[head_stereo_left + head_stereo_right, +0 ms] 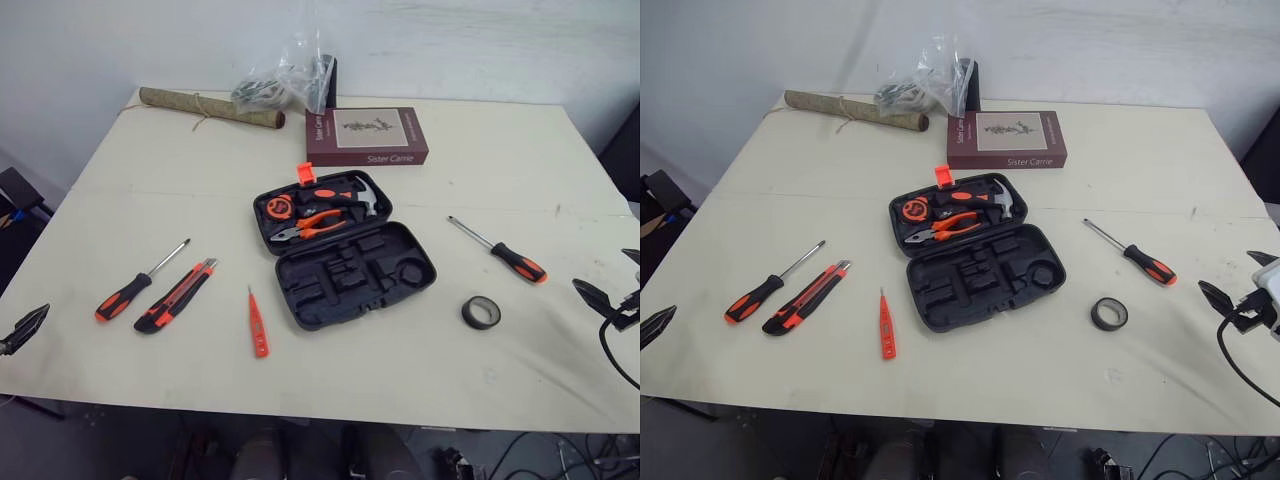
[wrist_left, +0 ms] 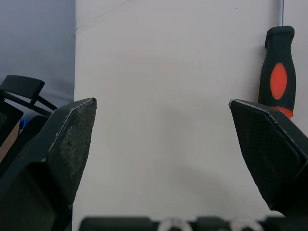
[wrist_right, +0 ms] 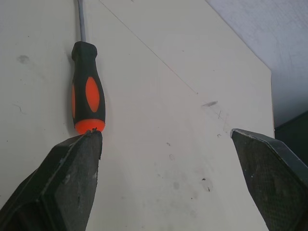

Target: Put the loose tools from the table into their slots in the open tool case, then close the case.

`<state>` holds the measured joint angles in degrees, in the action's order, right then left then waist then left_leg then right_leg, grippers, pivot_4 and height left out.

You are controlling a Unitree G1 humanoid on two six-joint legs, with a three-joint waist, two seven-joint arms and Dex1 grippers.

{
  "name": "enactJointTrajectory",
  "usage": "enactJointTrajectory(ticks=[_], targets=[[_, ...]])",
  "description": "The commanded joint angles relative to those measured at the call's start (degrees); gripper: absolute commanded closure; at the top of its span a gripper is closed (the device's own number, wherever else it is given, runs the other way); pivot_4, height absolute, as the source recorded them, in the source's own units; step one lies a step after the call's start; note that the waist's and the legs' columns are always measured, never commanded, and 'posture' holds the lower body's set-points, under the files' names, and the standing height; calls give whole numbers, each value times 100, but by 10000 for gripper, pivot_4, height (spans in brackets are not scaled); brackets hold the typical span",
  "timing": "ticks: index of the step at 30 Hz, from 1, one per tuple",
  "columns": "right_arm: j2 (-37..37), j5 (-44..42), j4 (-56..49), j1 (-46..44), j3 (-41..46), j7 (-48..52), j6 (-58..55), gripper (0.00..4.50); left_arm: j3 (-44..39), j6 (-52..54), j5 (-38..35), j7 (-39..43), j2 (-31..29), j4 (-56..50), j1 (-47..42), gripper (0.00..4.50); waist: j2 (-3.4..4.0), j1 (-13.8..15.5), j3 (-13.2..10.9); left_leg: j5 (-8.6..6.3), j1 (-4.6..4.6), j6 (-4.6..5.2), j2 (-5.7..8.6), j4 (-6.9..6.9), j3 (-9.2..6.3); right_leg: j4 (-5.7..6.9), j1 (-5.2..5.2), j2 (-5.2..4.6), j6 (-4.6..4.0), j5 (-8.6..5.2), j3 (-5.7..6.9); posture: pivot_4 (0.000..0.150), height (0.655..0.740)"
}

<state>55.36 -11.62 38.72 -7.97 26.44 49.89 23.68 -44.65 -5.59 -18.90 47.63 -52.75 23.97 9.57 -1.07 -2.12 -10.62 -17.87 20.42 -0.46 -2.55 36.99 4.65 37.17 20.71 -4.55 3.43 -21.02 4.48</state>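
Observation:
The black tool case (image 1: pixel 345 250) lies open mid-table. Its far half holds a hammer (image 1: pixel 350 195), pliers (image 1: pixel 310 226) and a tape measure (image 1: pixel 279 208); its near half has bare slots. To its left lie a screwdriver (image 1: pixel 135 285), a utility knife (image 1: pixel 175 295) and a small orange tester pen (image 1: pixel 258 322). To its right lie a second screwdriver (image 1: pixel 505 255) and a black tape roll (image 1: pixel 481 313). My left gripper (image 2: pixel 161 144) is open at the table's left edge, short of the left screwdriver (image 2: pixel 276 72). My right gripper (image 3: pixel 166 163) is open at the right edge, close to the right screwdriver's handle (image 3: pixel 86 96).
At the back of the table (image 1: pixel 400 370) lie a dark red book (image 1: pixel 366 136), a rolled mat (image 1: pixel 210 108) and a plastic bag (image 1: pixel 285 80). A black cable (image 1: pixel 615 350) hangs off my right wrist. Bare tabletop runs along the front edge.

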Motion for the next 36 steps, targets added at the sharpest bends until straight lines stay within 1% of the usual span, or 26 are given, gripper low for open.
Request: enactJointTrajectory(ticks=[1,4,6,7,10,11,14,16,18,20,21,22,24,25,26,28,29,32,36], targets=[[-32,-173,-226,-35,-23,89,-51,0,-43,214,-247,85,-110,-346,-46,285,0,2,0,0,0,0,0,0,0,0,0,0,0,0,0,1500,7400],[-205,-375,-619,-287,-296,326,-570,0,179,1107,-835,285,-23,-1396,-134,285,-3,8,0,-1,-1,0,-3,2,0,3,-1,1,0,0,-2,1500,7400],[-323,-473,-1064,-567,-608,470,-1129,0,435,1572,-1048,109,111,-2017,-268,285,1,12,-2,0,-1,-1,-4,9,0,11,-2,0,0,0,-6,1500,7400],[-428,-560,-1265,-754,-745,491,-1452,0,672,1845,-1111,-12,188,-2383,-341,285,4,11,-4,0,-3,-1,-2,10,1,16,-1,-2,0,0,-10,1500,7400],[-724,-627,-1679,-1389,-1158,398,-2322,0,1436,2629,-1007,-510,333,-3344,-575,285,18,2,-6,7,-2,-17,-3,8,3,20,3,1,0,0,-13,1500,7400],[-795,-465,-1719,-1667,-1425,418,-2519,0,1695,2867,-964,-719,409,-3572,-738,285,18,2,-6,10,3,-21,-3,7,8,25,14,4,0,0,-18,1500,7400],[-1084,141,-1432,-2615,-2161,223,-2914,0,2388,3435,-807,-1284,703,-3968,-1265,285,17,10,-6,21,36,-36,-8,18,29,43,62,12,0,0,-35,1500,7400],[-1324,606,-880,-3289,-2550,-51,-2909,0,2826,3735,-599,-1597,865,-4059,-1621,285,17,14,-6,27,68,-38,-9,36,34,68,93,14,0,1,-40,1500,7400],[-1568,1054,-208,-3918,-2862,-427,-2726,0,3163,3959,-422,-1788,986,-4075,-1885,285,16,23,-6,28,70,-36,-7,45,42,68,98,13,0,0,-45,1500,7400],[-1797,1343,476,-4468,-3061,-711,-2548,5578,3426,3984,-232,-1913,1115,-3976,-2093,5735,16,23,-6,28,72,-35,-7,45,47,69,102,14,0,0,-50,1500,7400],[-1910,1503,819,-4714,-3168,-877,-2501,9164,3598,4092,-260,-1848,1191,-3914,-2191,8949,16,23,-6,28,79,-35,-6,43,53,71,112,14,0,1,-57,1500,7400],[-1996,1650,1064,-4866,-3304,-891,-2402,13420,3835,4070,-93,-1853,1233,-3839,-2275,13155,16,23,-6,28,81,-35,-7,43,54,78,114,16,0,1,-57,1500,7400],[-2231,1897,1478,-5139,-3517,-1017,-2241,23882,4078,4235,-86,-1880,1450,-3795,-2450,22780,16,34,-6,28,85,-34,-6,43,57,78,118,16,0,0,-59,1500,7400],[-2356,1939,1644,-5248,-3550,-1031,-2203,30551,4151,4273,-49,-1936,1560,-3781,-2510,28575,16,31,-6,28,87,-34,-6,44,57,77,119,16,0,0,-60,1500,7400],[-2452,2005,1796,-5344,-3591,-1109,-2126,33824,4224,4299,-7,-1948,1628,-3750,-2555,31602,16,31,-6,28,87,-34,-7,44,59,77,119,16,0,1,-62,1500,7400],[-2603,2128,2089,-5494,-3640,-1231,-1989,44018,4381,4224,169,-1974,1717,-3685,-2601,40547,16,26,-6,27,89,-33,-8,49,61,80,120,17,1,1,-65,1500,7400],[-2698,2105,2212,-5560,-3607,-1261,-1939,45000,4457,4204,236,-1977,1753,-3638,-2635,44597,15,24,-6,27,88,-33,-8,49,61,82,121,17,1,1,-65,1500,7400],[-2930,2083,2513,-5695,-3605,-1143,-2071,45000,4533,4261,325,-2091,1958,-3569,-2723,44597,16,17,-6,28,89,-33,-10,49,62,84,124,19,1,1,-66,1500,7400],[-3027,2094,2712,-5710,-3625,-892,-2021,45000,4563,4348,445,-2113,2058,-3498,-2825,44597,16,8,-6,28,89,-33,-13,49,63,84,124,22,1,1,-67,1500,7400]])
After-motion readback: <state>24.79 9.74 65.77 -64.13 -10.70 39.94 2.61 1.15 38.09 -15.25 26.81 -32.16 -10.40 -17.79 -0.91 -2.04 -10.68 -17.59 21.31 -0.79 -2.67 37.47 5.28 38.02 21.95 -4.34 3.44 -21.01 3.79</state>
